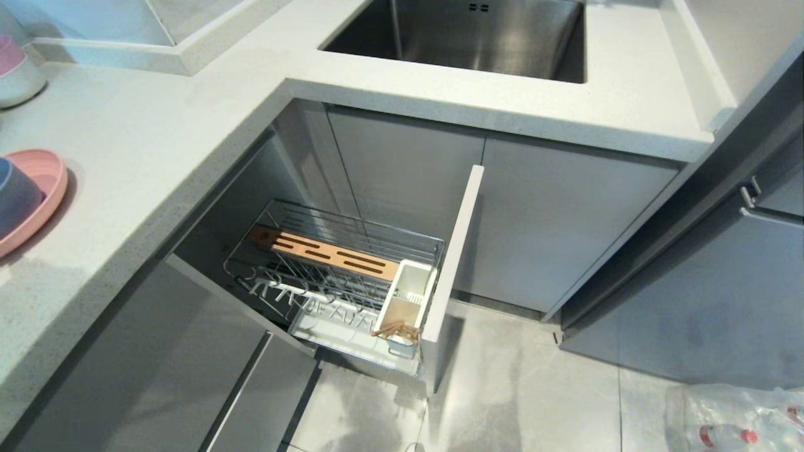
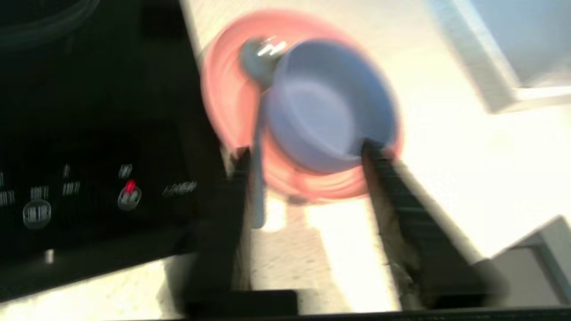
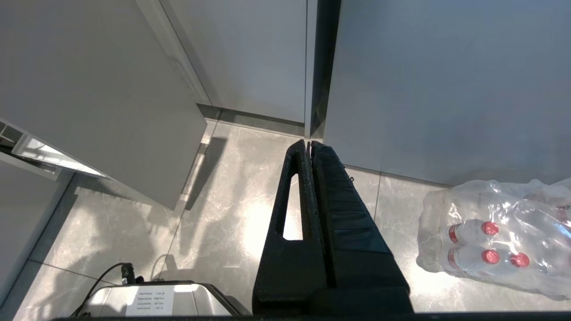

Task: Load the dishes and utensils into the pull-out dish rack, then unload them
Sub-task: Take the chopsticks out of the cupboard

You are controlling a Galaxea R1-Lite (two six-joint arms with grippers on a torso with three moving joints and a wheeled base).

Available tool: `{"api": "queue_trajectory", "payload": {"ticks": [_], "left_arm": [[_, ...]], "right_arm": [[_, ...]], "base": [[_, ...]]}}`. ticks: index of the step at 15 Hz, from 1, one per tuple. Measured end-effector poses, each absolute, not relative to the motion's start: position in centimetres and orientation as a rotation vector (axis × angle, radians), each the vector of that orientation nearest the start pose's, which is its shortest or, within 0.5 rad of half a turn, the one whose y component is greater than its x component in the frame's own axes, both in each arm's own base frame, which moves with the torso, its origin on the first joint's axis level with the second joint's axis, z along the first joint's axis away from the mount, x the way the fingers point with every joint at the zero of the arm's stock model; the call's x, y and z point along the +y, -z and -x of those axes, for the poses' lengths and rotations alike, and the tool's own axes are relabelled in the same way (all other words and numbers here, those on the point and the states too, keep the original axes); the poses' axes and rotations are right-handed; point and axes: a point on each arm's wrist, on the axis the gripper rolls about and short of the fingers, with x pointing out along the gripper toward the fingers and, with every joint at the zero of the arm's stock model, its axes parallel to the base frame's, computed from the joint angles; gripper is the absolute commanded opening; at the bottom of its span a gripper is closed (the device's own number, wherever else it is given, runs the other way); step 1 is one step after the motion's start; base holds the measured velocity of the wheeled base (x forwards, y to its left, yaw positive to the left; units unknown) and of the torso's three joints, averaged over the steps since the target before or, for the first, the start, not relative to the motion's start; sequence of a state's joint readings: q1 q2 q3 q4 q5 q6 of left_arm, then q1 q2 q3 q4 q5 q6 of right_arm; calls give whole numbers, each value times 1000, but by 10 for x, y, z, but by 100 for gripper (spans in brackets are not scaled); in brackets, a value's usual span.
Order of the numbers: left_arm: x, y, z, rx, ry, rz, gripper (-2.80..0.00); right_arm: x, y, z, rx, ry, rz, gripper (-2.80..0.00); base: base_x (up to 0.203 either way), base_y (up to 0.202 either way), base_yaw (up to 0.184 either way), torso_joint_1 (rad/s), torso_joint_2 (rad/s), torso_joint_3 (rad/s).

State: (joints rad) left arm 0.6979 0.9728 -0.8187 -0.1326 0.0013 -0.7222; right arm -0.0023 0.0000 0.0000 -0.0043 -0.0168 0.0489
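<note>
The pull-out dish rack [image 1: 352, 251] stands drawn out below the counter, and the wooden chopsticks [image 1: 397, 331] lean in its white caddy [image 1: 408, 292]. On the counter to the left, the blue bowl [image 1: 16, 198] sits on the pink plate [image 1: 47, 182]. In the left wrist view the bowl [image 2: 330, 102] rests on the plate [image 2: 223, 98], and the grey spoon [image 2: 257, 133] lies across the plate's rim. My left gripper [image 2: 305, 149] hovers open just short of the plate, with one fingertip [image 2: 241, 156] beside the spoon handle. Down over the floor, my right gripper [image 3: 308, 142] is shut and empty.
A black hob [image 2: 89, 133] lies beside the plate. Stacked pink-over-white bowls [image 1: 16, 69] stand at the counter's back left. The sink [image 1: 465, 31] is behind the rack. A pack of water bottles [image 1: 741, 417] lies on the floor at right.
</note>
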Motion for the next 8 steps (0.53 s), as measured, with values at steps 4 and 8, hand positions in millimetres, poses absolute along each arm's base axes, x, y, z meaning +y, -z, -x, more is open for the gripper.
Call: {"api": "queue_trajectory", "payload": {"ticks": [4,8], "left_arm": [[52,-338,-70,-348,-561,519,-280],[22,-404,-42,-467,-335,350,-280]], "right_arm": [[0,-76,23,-4,19,-49,-280],[0,-76,23,-5,19,-49,-280]], "base": [[0,0,0,0,0,0],[0,0,0,0,0,0]]}}
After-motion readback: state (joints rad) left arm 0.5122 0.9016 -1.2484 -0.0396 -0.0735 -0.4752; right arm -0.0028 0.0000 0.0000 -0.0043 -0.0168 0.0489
